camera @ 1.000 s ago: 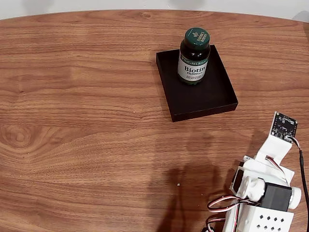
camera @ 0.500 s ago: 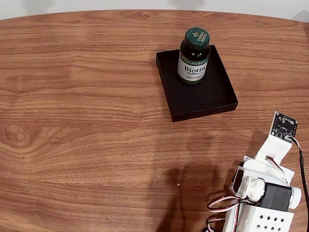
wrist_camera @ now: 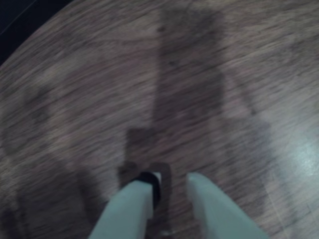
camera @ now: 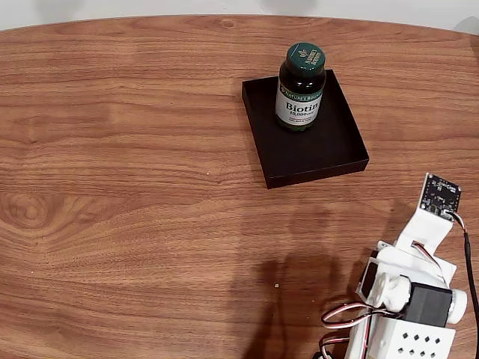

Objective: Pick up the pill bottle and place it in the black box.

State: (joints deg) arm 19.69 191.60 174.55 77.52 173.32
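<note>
In the fixed view, the pill bottle (camera: 301, 86) stands upright, long axis vertical, inside the black box (camera: 329, 149) toward its far side, while the arm (camera: 412, 299) sits folded at the near right corner, well apart from it and down-right of it. In the wrist view, the gripper (wrist_camera: 172, 179) hangs over bare wooden table (wrist_camera: 99, 99), its pale fingers (wrist_camera: 132, 204) narrowly parted with nothing between them, so the placing looks done.

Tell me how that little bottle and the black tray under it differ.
The pill bottle is round and stands tall and upright; the black box is rectangular, shallow and lies flat. The bottle has a green cap and a white "Biotin" label; the box is plain matte black. The box is clearly wider. Both are dark, and the bottle sits inside the box, on the wooden table.
</note>
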